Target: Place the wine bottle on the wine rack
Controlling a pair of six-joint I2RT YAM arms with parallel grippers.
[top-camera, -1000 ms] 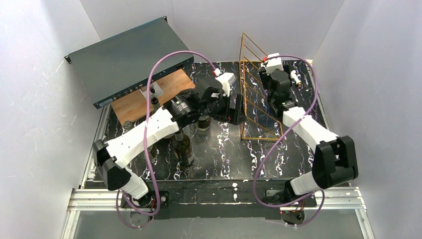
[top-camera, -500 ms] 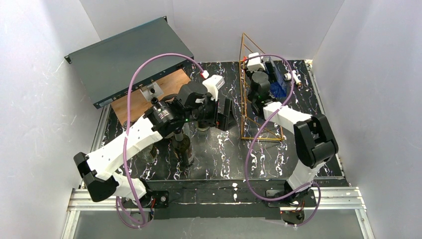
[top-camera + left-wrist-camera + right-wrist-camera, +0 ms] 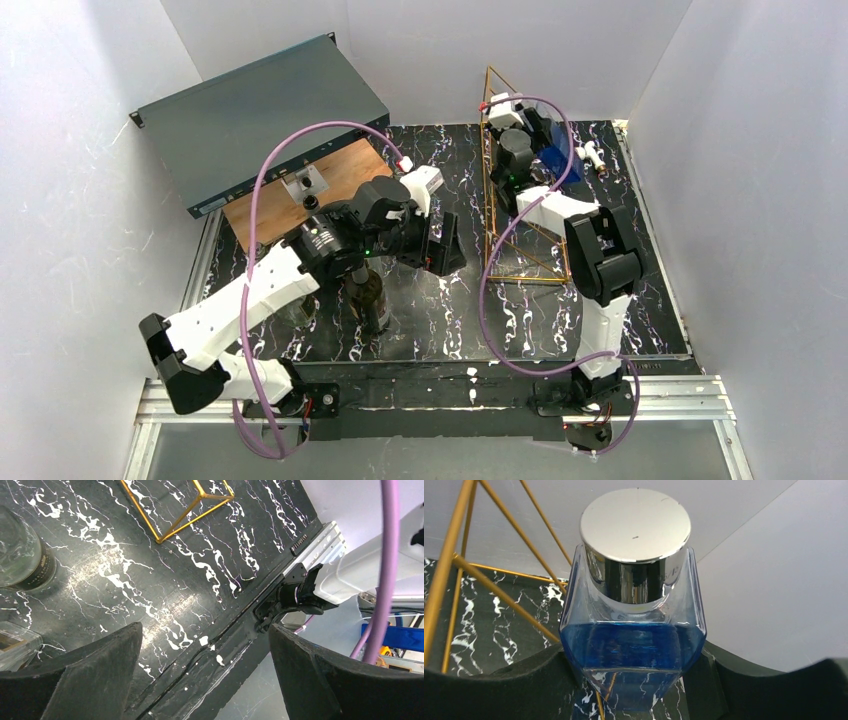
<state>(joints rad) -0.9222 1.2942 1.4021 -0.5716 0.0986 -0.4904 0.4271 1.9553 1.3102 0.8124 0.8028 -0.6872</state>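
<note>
Soft, even white light fills the overhead view, and shadows are faint. The glossy desk (image 3: 450,310) throws pale glare near its middle, seen more plainly in the left wrist view. There the left hand's (image 3: 205,630) fingers (image 3: 75,680) loom dark and slightly blurred. The blue bottle (image 3: 634,650) is sharp, its cap (image 3: 635,525) mirror-bright.

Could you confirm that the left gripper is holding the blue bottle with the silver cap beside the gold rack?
Not quite: the right gripper holds the blue bottle, as the right wrist view shows. Its silver cap and the gold wine rack beside it are as you said.
</note>
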